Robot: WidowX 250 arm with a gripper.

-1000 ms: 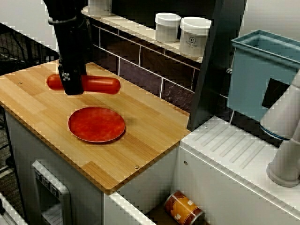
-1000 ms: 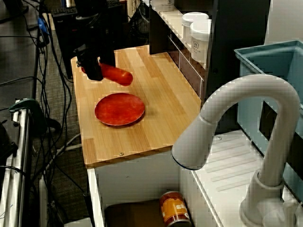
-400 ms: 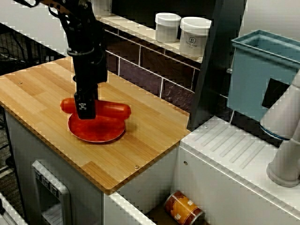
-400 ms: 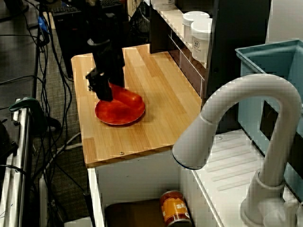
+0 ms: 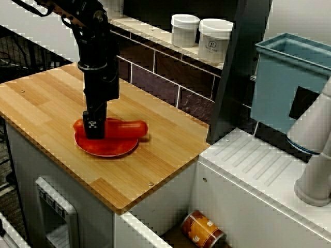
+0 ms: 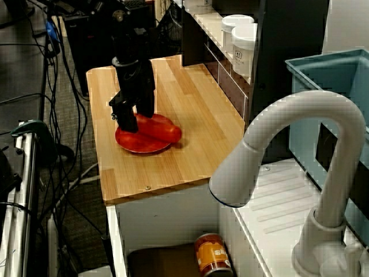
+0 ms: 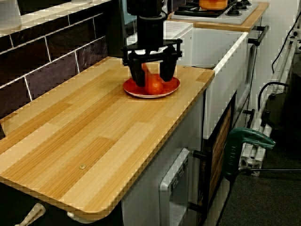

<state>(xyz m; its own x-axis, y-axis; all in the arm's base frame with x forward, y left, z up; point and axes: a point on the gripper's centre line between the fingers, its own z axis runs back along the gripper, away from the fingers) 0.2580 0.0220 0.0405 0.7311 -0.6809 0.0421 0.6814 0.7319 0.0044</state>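
A long red sausage [image 5: 126, 127] lies across a red plate [image 5: 106, 150] on the wooden counter [image 5: 41, 98]. My black gripper [image 5: 95, 127] comes straight down on the sausage's left part, one finger on either side. In the view over the faucet the sausage [image 6: 162, 130] rests on the plate [image 6: 138, 145] with the gripper [image 6: 136, 119] straddling it. The view along the counter shows the sausage's end [image 7: 153, 84] between the two fingers [image 7: 137, 75], which stand open just above the plate [image 7: 165, 90]. The gripper [image 7: 153, 76] is open around the sausage.
Two white jars [image 5: 185, 30] [image 5: 214, 40] stand on the ledge above the tiled back wall. Right of the counter are a ribbed drainboard [image 5: 258, 165], a teal bin [image 5: 289, 77], a white faucet [image 6: 300, 150] and a can [image 5: 202, 230] in the sink. Cables hang left of the counter.
The gripper carried the sausage from the back left of the counter over to the plate and lowered it; the sausage now rests on the plate.
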